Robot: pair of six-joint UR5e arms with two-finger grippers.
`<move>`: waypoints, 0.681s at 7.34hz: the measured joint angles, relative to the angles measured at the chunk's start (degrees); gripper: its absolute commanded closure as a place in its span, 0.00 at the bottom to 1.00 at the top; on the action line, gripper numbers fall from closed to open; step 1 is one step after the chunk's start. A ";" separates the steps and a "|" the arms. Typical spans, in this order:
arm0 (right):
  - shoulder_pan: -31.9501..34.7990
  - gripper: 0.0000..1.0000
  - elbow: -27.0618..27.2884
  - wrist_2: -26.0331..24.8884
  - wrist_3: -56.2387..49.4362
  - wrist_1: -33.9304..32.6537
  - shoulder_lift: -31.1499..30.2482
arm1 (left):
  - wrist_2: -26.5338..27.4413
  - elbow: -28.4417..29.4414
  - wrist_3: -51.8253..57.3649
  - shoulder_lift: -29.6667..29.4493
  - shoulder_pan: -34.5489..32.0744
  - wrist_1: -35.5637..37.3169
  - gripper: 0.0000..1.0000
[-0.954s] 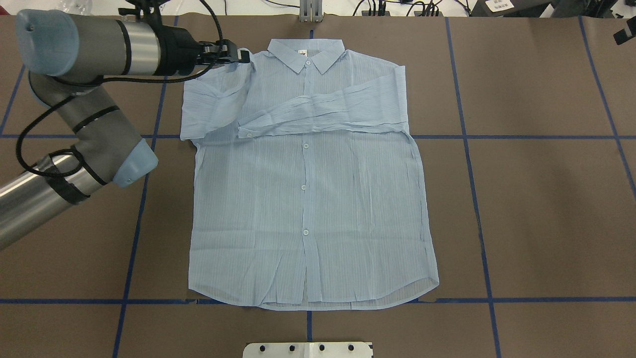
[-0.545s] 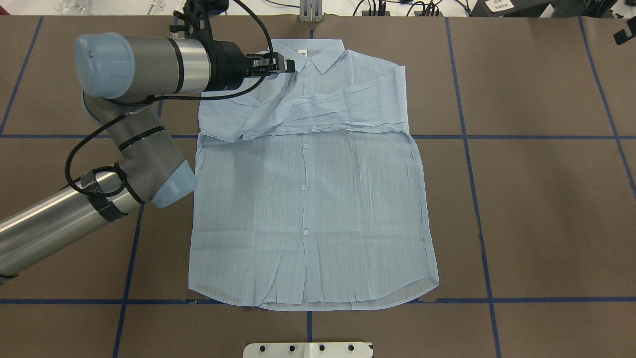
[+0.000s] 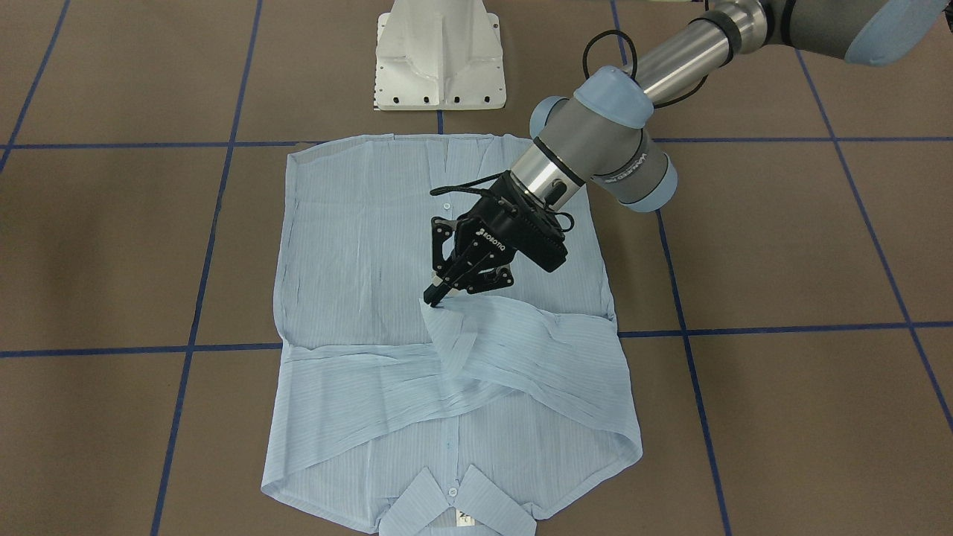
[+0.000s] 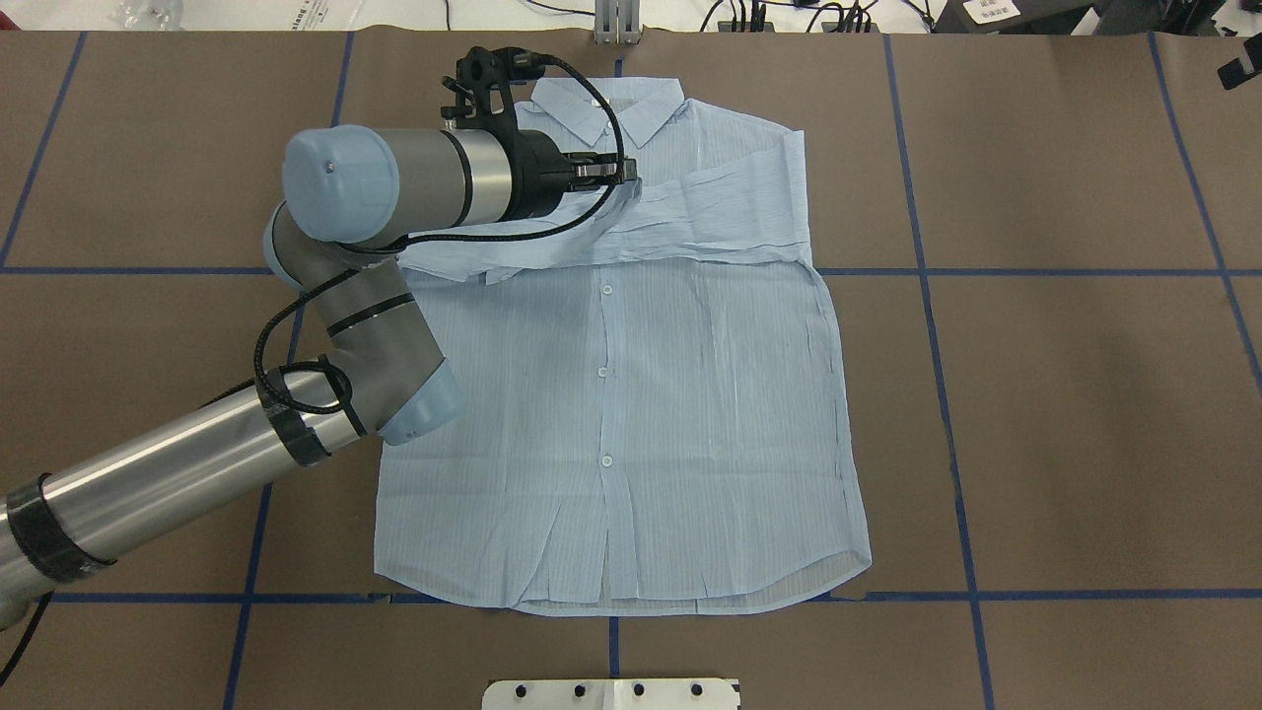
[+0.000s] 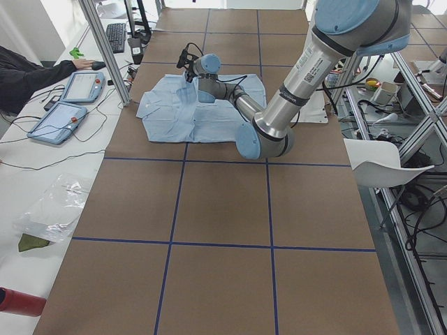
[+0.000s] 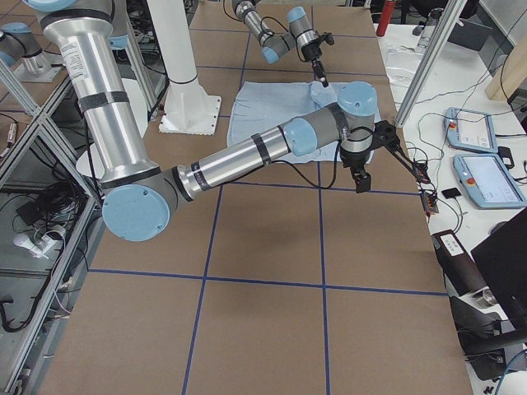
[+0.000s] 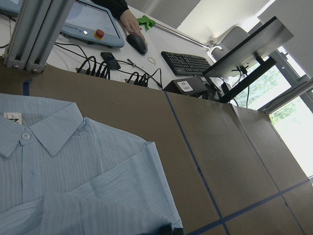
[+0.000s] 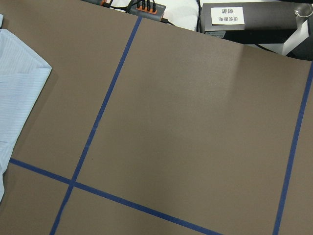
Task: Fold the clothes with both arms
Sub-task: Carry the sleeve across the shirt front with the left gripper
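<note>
The light-blue shirt [image 4: 611, 394] lies flat and buttoned on the brown table, collar [image 4: 606, 104] at the far edge; it also shows as the shirt [image 3: 357, 223]. One sleeve [image 4: 710, 212] lies folded across the chest. My left gripper [image 4: 626, 176] is shut on the cuff of the other sleeve [image 3: 521, 335] and holds it raised over the chest just below the collar, also seen as the left gripper [image 3: 435, 298]. My right gripper [image 6: 360, 183] hangs over bare table beside the shirt; I cannot tell whether it is open or shut.
The white pedestal base [image 3: 439, 52] stands at the near edge behind the shirt's hem. Blue tape lines [image 4: 927, 271] grid the table. Cables and power strips [image 7: 105, 68] line the far edge, and a person's hand [image 7: 128, 22] rests by a mouse on the bench beyond.
My left gripper has swept rightward from the shirt's left shoulder to mid-chest, dragging the sleeve over the body. The rest of the shirt has stayed put.
</note>
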 measured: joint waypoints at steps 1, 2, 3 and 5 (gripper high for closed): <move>0.00 0.00 0.00 -0.01 0.00 -0.02 0.00 | 2.01 1.60 1.44 -0.42 1.76 0.39 1.00; 0.00 0.00 0.00 -0.01 0.02 -0.06 0.00 | 3.94 3.16 3.31 -1.68 3.98 1.29 1.00; -0.01 0.00 -0.03 -0.01 0.06 -0.06 0.02 | 5.55 5.43 4.49 -4.28 6.47 2.60 0.60; -0.07 0.00 -0.09 -0.01 0.32 -0.05 0.07 | 8.17 9.48 5.03 -9.32 10.20 5.33 0.00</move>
